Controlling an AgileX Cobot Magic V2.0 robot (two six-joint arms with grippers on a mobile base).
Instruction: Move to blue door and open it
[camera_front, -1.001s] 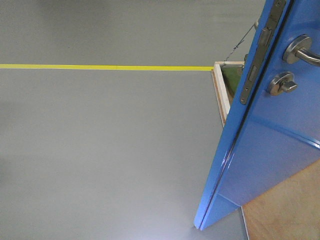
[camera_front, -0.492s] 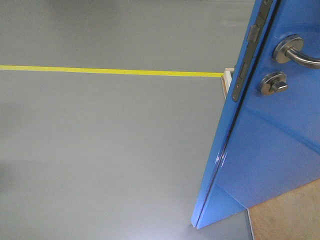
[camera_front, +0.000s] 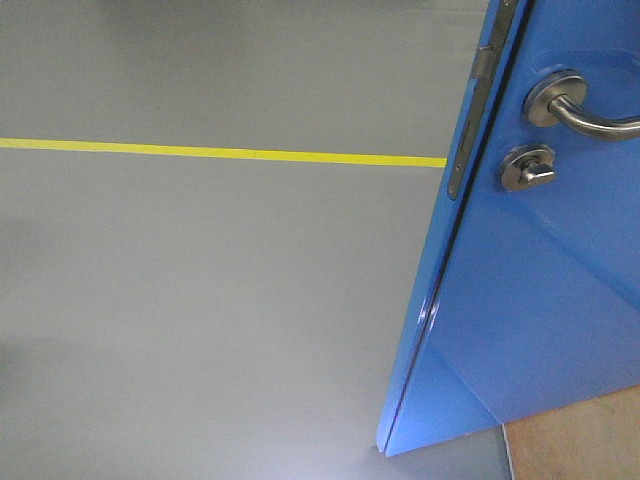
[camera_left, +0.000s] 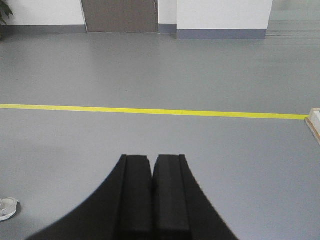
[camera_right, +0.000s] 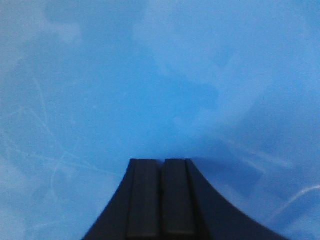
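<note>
You've got the blue door (camera_front: 540, 300) filling the right side of the front view, glossy, leaning across the frame with its free edge facing you. Down that edge runs the metal edge plate (camera_front: 478, 110), and just to its right on the face sit the silver lever handle (camera_front: 580, 108) and, right below it, the small thumb-turn lock (camera_front: 527, 167). The door's bottom corner hangs over the grey floor (camera_front: 200, 300), with a patch of tan board (camera_front: 580, 445) showing beneath it.

Your right gripper (camera_right: 161, 197) has its two black pads pressed together, nothing between them. Straight ahead of those fingertips it's all blue door panel (camera_right: 160, 75), scuffed and reflective, close in; whether the tips actually touch it, you can't tell from here.

Your left gripper (camera_left: 152, 197) is likewise closed up tight and empty. Ahead of those fingers you've got open grey floor, then the yellow floor line (camera_left: 150, 110) crossing the whole width, then more floor out to a white wall (camera_left: 225, 15) and a brown door (camera_left: 120, 15). Off to the right of the fingers, at the line's end, a pale wooden frame corner (camera_left: 314, 122) pokes in. Low to the left, a small white round object (camera_left: 7, 207) sits on the floor.
</note>
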